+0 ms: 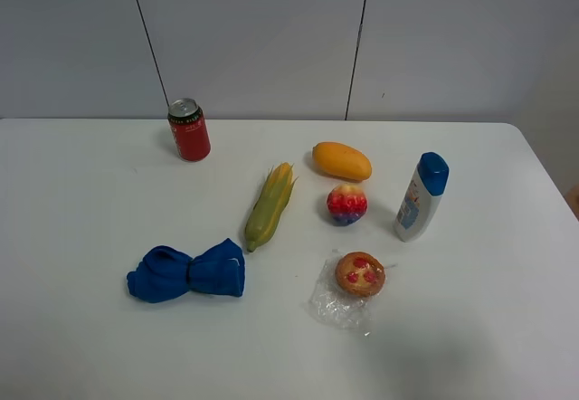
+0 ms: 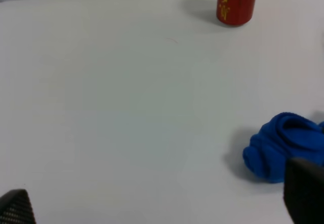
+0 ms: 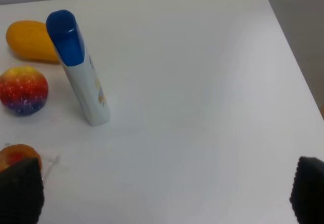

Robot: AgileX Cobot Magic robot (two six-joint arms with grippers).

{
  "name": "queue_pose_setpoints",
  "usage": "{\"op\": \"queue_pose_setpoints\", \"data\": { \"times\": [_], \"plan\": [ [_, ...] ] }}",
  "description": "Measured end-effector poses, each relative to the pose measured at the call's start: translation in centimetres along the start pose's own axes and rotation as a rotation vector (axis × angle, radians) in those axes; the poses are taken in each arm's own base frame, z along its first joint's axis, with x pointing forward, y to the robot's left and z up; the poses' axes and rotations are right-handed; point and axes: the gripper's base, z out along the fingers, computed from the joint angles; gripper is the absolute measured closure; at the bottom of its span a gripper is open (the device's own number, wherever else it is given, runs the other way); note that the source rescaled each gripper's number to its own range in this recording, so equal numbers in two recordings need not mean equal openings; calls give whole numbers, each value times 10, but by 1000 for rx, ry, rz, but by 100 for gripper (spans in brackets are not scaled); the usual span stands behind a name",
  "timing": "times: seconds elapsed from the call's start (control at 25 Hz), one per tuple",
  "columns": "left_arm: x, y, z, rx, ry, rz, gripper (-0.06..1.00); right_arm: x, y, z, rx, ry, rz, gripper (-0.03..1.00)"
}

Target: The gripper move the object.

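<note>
object point(image 1: 346, 204) untouched | corn point(image 1: 270, 205) overhead only | left fingers point(image 2: 15, 209), right fingers point(image 3: 20, 191) spread

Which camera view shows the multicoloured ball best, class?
The exterior high view: the ball sits whole and central among its neighbours. The right wrist view shows it whole but near the frame edge; the left wrist view misses it.

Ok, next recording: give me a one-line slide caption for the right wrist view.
Open right gripper above the table, facing the upright bottle, rainbow ball and mango.
</note>
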Motion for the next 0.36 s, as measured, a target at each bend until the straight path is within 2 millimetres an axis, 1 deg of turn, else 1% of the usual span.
{"op": "queue_pose_setpoints", "data": {
  "times": [0.36],
  "plan": [
    [0,0,0,0,0,0,-6,0,0,0,0,0,0,-3]
  ]
}}
